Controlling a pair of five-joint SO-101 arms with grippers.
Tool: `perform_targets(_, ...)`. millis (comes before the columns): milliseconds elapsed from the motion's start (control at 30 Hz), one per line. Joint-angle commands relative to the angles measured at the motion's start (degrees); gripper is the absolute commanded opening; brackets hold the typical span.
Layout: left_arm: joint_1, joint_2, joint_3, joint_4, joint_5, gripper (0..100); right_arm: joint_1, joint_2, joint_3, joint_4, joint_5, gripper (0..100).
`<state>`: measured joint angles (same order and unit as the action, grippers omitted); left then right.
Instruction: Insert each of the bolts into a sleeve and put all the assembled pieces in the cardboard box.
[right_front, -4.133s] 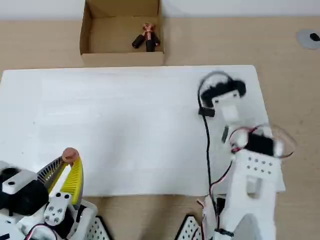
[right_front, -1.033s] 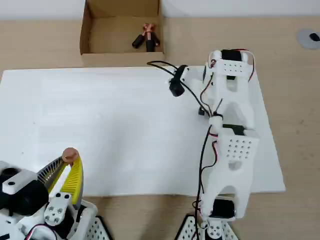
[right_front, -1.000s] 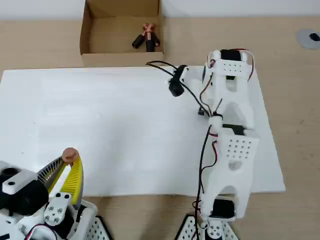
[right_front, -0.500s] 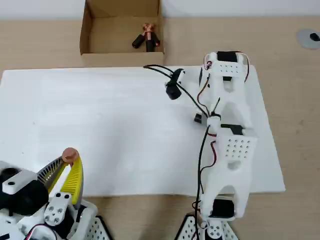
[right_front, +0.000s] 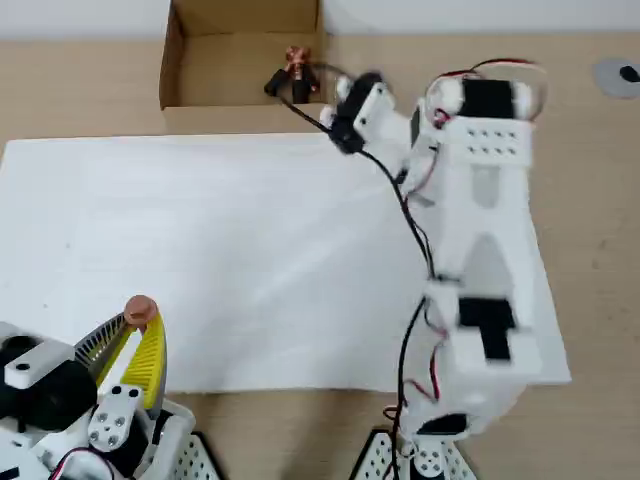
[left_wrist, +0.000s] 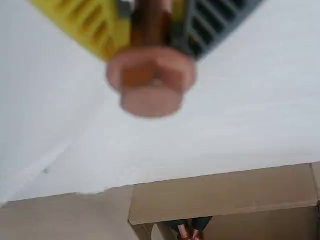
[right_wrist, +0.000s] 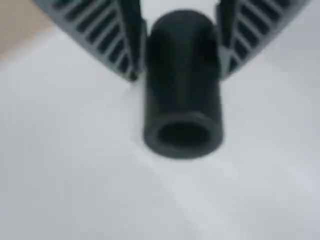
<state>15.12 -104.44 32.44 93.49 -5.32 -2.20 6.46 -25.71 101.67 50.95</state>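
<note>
A copper bolt (right_front: 141, 310) stands head-up in my left gripper (right_front: 135, 326), which is shut on it at the near left corner of the white sheet (right_front: 250, 240). The left wrist view shows the bolt's hex head (left_wrist: 150, 80) between the yellow and grey fingers of the left gripper (left_wrist: 150, 20). My right gripper (right_wrist: 180, 75) is shut on a black sleeve (right_wrist: 182, 85) with its bore facing the camera, over the white sheet. The right arm (right_front: 480, 150) stretches to the sheet's far edge beside the cardboard box (right_front: 175, 70). Assembled pieces (right_front: 292, 80) lie in the box.
The box wall (left_wrist: 225, 195) and its assembled pieces (left_wrist: 190, 230) show far off in the left wrist view. A grey disc (right_front: 615, 75) lies on the wooden table at the far right. Both arm bases stand along the near edge.
The right arm has swung from the sheet's right side out toward the far edge near the box, carrying the sleeve. The left arm and its bolt have stayed still.
</note>
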Motion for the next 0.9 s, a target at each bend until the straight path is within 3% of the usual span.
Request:
perform_targets(0, -0.1, -0.4, -1.0, -0.1, 0.4, 1, -0.7, -15.8, 0.0, 0.8, -7.2, 1.0)
perform_targets(167, 0.0, -0.4, -0.9, -0.1, 0.2, 1, -0.5, -34.6, 0.0, 0.8, -26.0, 1.0)
perform_targets(267, 0.0, -0.4, -0.8, -0.2, 0.1, 1, -0.7, -44.3, 2.7, 0.8, -30.2, 1.0)
perform_targets(467, -0.1, -0.3, -1.1, -0.1, 0.1, 1, -0.3, -53.1, 19.6, 0.7, -29.9, 1.0)
perform_targets(633, -0.1, -0.3, -1.5, 0.2, 0.1, 1, -0.6, -56.6, 23.3, 0.5, -29.6, 1.0)
perform_targets(867, -0.1, -0.3, -1.5, 0.2, 0.1, 1, -0.7, -52.5, 32.0, -4.4, -18.4, 1.0)
